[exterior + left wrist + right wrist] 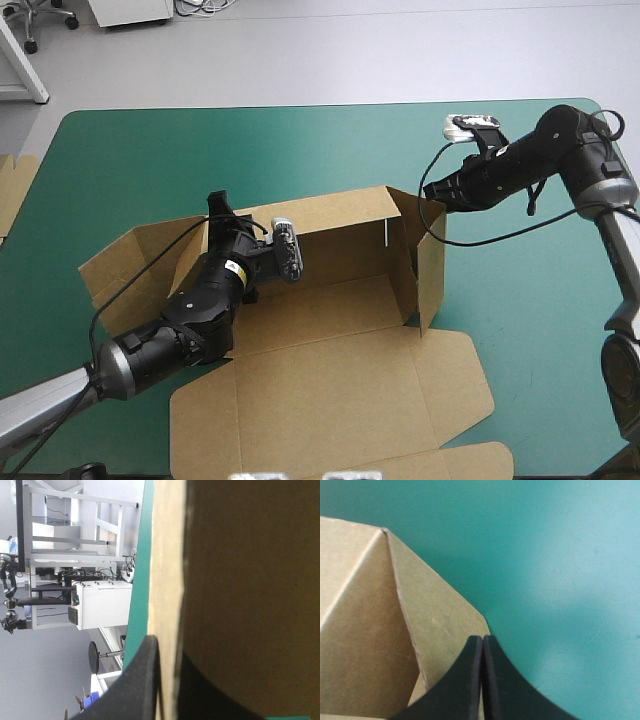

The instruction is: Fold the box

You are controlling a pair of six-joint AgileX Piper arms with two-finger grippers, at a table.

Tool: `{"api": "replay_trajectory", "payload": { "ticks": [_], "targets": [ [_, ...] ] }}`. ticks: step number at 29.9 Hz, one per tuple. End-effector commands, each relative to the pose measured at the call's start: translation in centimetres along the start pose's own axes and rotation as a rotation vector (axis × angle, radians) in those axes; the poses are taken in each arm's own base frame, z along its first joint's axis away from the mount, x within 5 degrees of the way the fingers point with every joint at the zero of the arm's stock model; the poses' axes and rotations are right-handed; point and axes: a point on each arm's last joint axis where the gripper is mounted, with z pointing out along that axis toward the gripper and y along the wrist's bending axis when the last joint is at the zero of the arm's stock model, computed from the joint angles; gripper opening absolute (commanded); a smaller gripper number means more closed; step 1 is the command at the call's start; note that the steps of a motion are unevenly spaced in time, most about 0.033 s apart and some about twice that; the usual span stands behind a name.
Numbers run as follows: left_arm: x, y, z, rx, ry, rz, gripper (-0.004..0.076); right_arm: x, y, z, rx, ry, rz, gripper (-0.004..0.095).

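Gripping brown box wall at centre-left with left gripper; pressing clenched, seemingly empty right gripper against upper-right flap; risking slipping off, flap springing outward.

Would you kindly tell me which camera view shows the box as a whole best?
The high view: the whole box shows, back and right walls raised, lid flat. The left wrist view shows only a board edge clamped in the left gripper; the right wrist view, one corner flap by the shut right gripper.
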Motion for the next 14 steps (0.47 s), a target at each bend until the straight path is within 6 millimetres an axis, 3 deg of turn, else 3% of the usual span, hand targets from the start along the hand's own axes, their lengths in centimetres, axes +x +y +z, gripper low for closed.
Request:
{"api": "replay_trajectory", "payload": {
  "ticks": [1,4,6,10,14],
  "targets": [
    [-0.3,0.6,-0.7,-0.003,-0.035,-0.063,-0.0010,0.0,1.8,-3.4,-0.025,-0.098,-0.055,0.0009],
    [-0.3,0.6,-0.7,-0.003,-0.035,-0.063,-0.0010,0.2,2.3,-4.0,-0.022,-0.112,-0.067,0.0109],
    [-0.3,0.6,-0.7,-0.003,-0.035,-0.063,-0.0010,0.7,2.9,-3.9,-0.023,-0.096,-0.080,0.0226],
    [-0.3,0.6,-0.7,-0.002,-0.038,-0.063,-0.0010,2.2,3.4,-2.4,-0.028,-0.024,-0.090,0.0455],
    [-0.4,0.6,-0.7,-0.001,-0.043,-0.070,-0.0010,2.8,4.2,-1.3,-0.055,0.004,-0.123,0.0538]
  ]
}}
